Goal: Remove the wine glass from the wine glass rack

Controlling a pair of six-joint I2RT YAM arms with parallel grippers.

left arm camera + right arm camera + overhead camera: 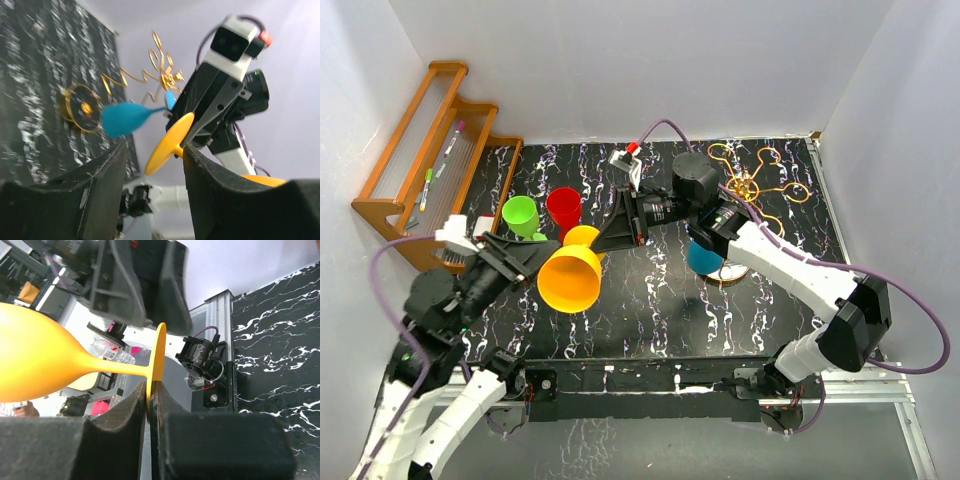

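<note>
your gold wire rack point(760, 185) stands at the far right of the black marbled table point(650, 310) with a blue glass point(704, 258) hanging from it. the yellow wine glass point(570, 280) is already clear of the rack, held tipped on its side in the air well to its left. your right gripper point(149, 390) is clenched on the edge of the glass's foot, probably because that disc is what the wire loops carry. your left gripper point(155, 145) is spread wide just beside the bowl with nothing between its fingers, which looks like readiness for a handover.
</note>
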